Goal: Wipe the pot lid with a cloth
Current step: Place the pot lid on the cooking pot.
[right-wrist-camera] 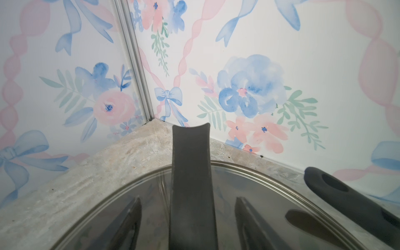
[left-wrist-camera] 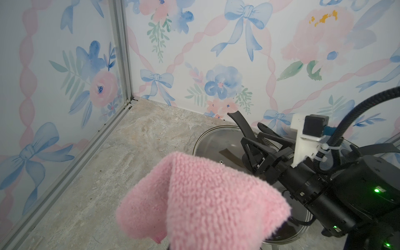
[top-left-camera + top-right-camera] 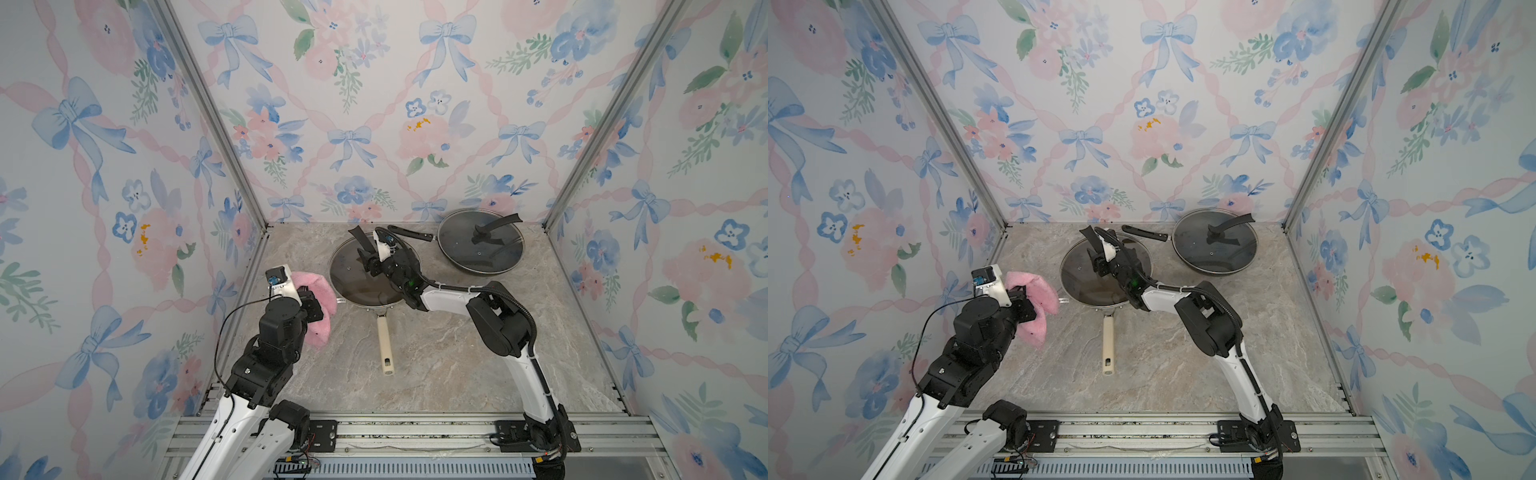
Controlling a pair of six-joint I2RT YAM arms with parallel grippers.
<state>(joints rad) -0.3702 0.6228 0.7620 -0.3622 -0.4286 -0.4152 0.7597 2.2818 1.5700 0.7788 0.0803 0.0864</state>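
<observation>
The pink fuzzy cloth [image 3: 322, 328] hangs folded from my left gripper [image 3: 318, 307], which is shut on it at the table's left, just clear of the pan. It fills the lower left wrist view as cloth [image 2: 205, 205], hiding the jaws. The glass pot lid [image 3: 353, 286] lies on a pan at centre back, its black strap handle [image 1: 190, 173] standing up. My right gripper [image 3: 368, 259] is open astride that handle. In the right wrist view its fingers [image 1: 129, 216] stand on either side of the strap, with gaps showing.
The pan's cream handle [image 3: 384, 340] points toward the front. A second dark pan with its own glass lid [image 3: 480, 245] sits at back right, with its black handle [image 3: 409, 233] lying along the back wall. Papered walls close three sides and a metal rail [image 3: 415, 428] runs along the front.
</observation>
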